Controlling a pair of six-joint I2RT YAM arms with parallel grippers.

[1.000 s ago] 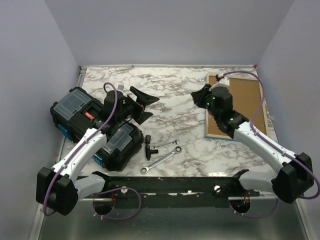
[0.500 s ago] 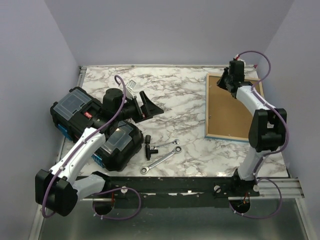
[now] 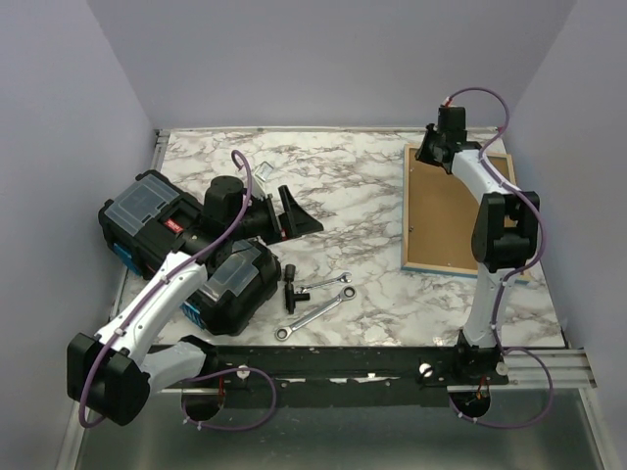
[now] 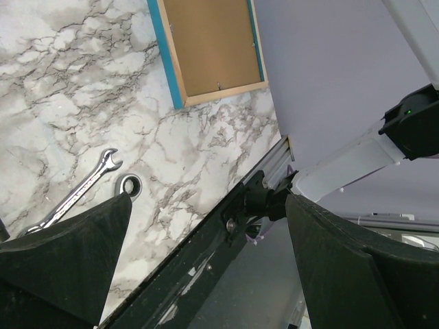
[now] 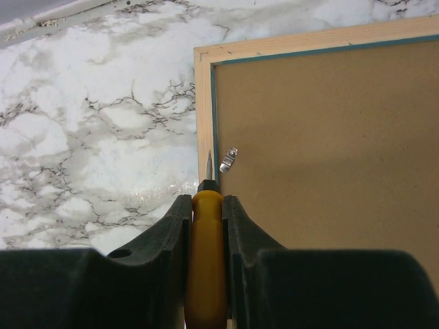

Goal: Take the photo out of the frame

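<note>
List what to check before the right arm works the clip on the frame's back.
1. The screwdriver is clamped in the right gripper: ok.
2. Its tip is on the clip: not ok, it points just left of it.
3. The frame lies back up: ok.
4. The left gripper is open and away from the frame: ok.
5. The clip is turned off the backing: cannot tell.
6. The photo is inside: cannot tell, hidden.
</note>
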